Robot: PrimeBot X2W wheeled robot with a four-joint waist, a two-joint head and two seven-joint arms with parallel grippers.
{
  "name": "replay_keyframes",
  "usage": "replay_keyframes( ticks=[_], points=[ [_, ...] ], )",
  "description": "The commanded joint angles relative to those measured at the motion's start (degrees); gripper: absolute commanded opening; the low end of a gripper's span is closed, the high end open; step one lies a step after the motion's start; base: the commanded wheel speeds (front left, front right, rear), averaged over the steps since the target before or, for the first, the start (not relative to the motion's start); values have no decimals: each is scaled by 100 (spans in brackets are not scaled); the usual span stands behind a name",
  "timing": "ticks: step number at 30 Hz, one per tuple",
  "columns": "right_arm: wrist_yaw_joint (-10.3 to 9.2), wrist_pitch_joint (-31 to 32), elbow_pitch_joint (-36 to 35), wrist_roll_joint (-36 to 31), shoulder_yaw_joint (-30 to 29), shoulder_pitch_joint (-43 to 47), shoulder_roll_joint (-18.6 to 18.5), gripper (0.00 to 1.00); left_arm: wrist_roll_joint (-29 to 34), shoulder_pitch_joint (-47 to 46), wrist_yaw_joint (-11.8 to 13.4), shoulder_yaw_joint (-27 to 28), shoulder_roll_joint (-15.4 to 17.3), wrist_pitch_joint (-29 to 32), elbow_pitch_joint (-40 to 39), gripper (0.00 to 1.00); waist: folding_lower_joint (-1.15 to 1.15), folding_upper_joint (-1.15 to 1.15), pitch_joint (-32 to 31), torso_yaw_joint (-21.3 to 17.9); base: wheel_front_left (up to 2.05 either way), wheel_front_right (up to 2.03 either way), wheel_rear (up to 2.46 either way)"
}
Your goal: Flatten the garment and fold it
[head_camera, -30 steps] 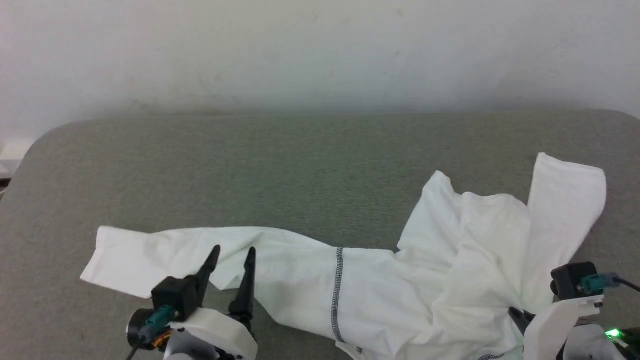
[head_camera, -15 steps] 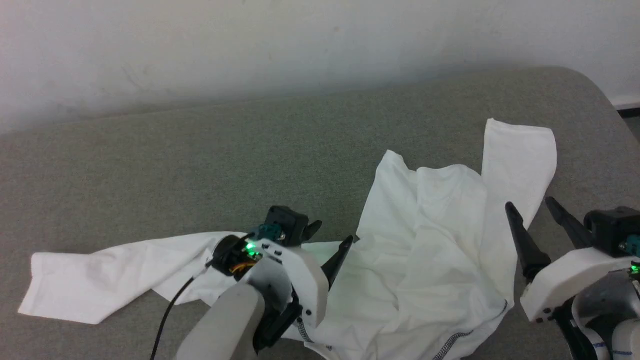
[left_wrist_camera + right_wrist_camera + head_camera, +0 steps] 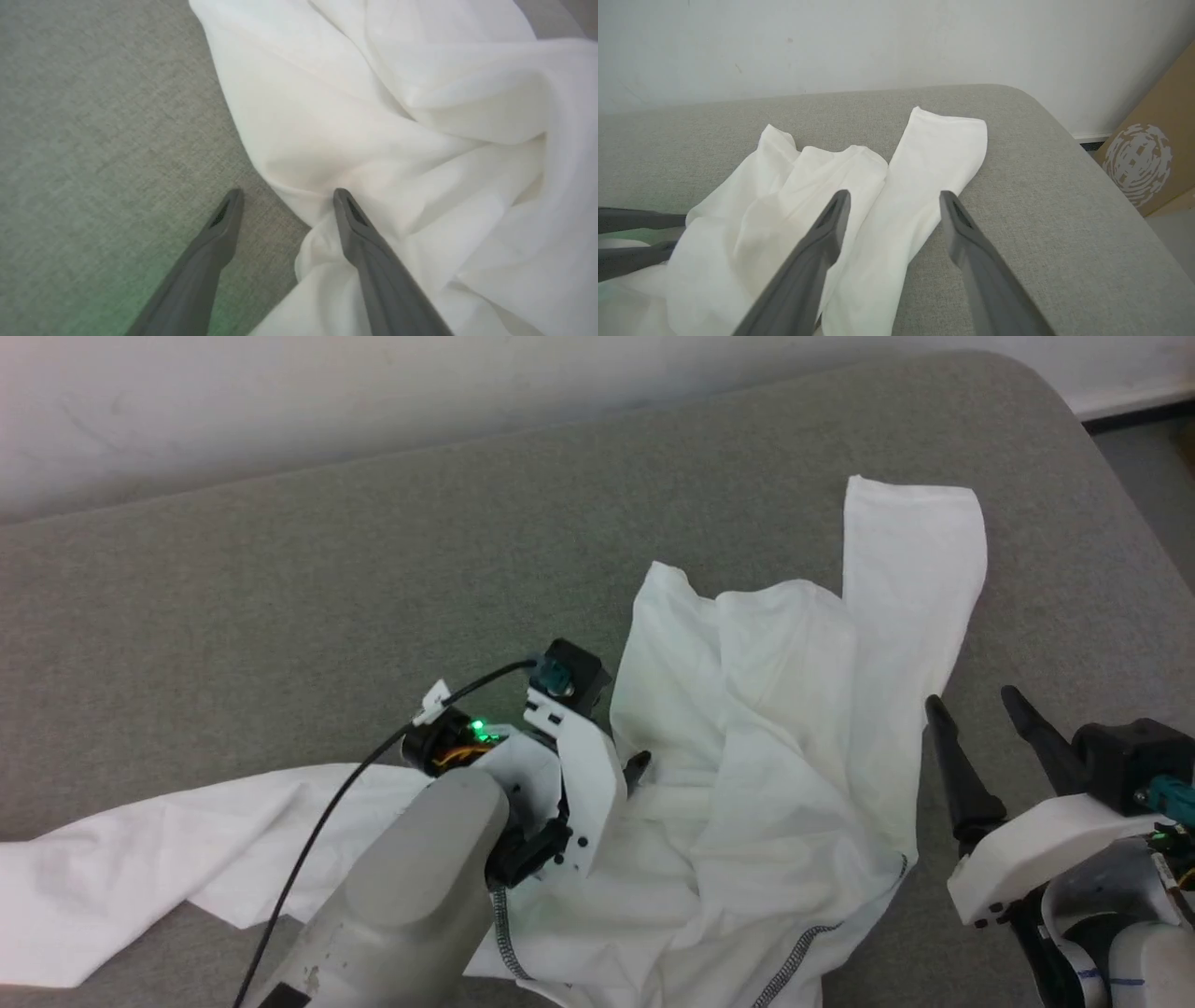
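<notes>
No legible words or numbers, pale swirl emblem [image 3: 1138, 164] on cardboard box [image 3: 1176, 102], possibly a brand mark

The grey fabric-covered bench [image 3: 280, 569], rounded at its far right corner, carries the white garment [image 3: 775, 737], rumpled in a heap with one sleeve stretched out leftward.
</notes>
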Motion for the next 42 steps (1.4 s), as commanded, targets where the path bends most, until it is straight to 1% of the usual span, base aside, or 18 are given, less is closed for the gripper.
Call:
replay_keyframes(
  ticks=[1, 2, 3, 6, 10, 16, 20, 22, 25, 27, 28, 29, 32, 33, 36, 38, 40, 42],
  points=[
    [-5, -60, 41, -49, 4, -103, 24, 100, -131, -8, -38, -135, 24, 92, 134, 100, -1, 0, 175, -158, 0, 0, 0],
    [-5, -81, 74, -63, 7, -113, 28, 100, -224, -25, -38, -209, 34, 123, 184, 42, -1, 0, 184, -161, 0, 0, 0],
    [-5, -102, 104, -80, 8, -123, 31, 100, -307, -45, -38, -303, 55, 136, 211, 0, -1, 0, 189, -160, 0, 0, 0],
    [-5, -150, 185, -110, -7, -156, 39, 100, -605, -92, -38, -370, 114, -99, 231, 0, -1, 0, 156, -122, 0, 0, 0],
    [-5, -163, 261, -151, -10, -173, 42, 100, -787, -248, -14, -5, 244, -923, 322, 0, -1, 0, -3, -5, 0, 0, 0],
    [-5, -101, 287, -169, 48, -181, 44, 100, -939, -509, 385, 882, 572, -2382, 423, 0, -1, 0, -292, 279, 0, 0, 0],
    [-5, -36, 336, -125, 161, -177, 44, 100, -1077, -577, 648, 1433, 873, -3063, 430, 0, -1, 0, -353, 513, 0, 0, 0],
    [-5, -10, 379, -95, 218, -181, 44, 100, -1134, -550, 766, 1627, 1020, -3230, 472, 0, -1, 0, -338, 624, 0, 0, 0],
    [-5, 31, 468, -92, 309, -203, 45, 100, -1179, -428, 946, 1799, 1193, -3325, 601, 0, -1, 0, -280, 762, 0, 0, 0],
    [-5, 61, 530, -96, 349, -224, 45, 100, -1173, -333, 984, 1808, 1257, -3336, 736, 0, -1, 0, -221, 848, 0, 0, 0],
    [-5, 78, 567, -103, 373, -238, 45, 100, -1155, -285, 972, 1779, 1263, -3352, 805, 56, -1, 0, -202, 887, 0, 0, 0],
    [-5, 90, 604, -100, 405, -258, 45, 100, -1125, -240, 943, 1732, 1260, -3382, 861, 100, -1, 0, -191, 919, 0, 0, 0],
    [-5, 111, 692, -116, 505, -375, -22, 100, -1097, -108, 822, 1680, 1191, -3617, 865, 100, -1, 0, -211, 1018, 0, 0, 0],
    [-5, 123, 711, -102, 530, -430, -54, 100, -1051, -66, 816, 1693, 1186, -3737, 794, 100, -1, 0, -235, 1065, 0, 0, 0],
    [-5, 211, 773, 75, 584, -625, -110, 100, -872, 175, 810, 1850, 1153, -3919, 294, 100, -1, 0, -339, 1225, 0, 0, 0],
    [-5, 372, 909, 237, 583, -747, -143, 100, -612, 467, 840, 2134, 1094, -3929, -452, 100, -1, 0, -409, 1368, 0, 0, 0],
    [-5, 655, 1161, 318, 702, -836, -268, 100, -312, 947, 887, 2392, 964, -3932, -1177, 100, -1, 0, -477, 1530, 0, 0, 0],
    [-5, 937, 1479, 494, 747, -913, -315, 100, -46, 1471, 858, 2517, 803, -3933, -1750, 100, -1, 0, -532, 1702, 0, 0, 0]
  ],
)
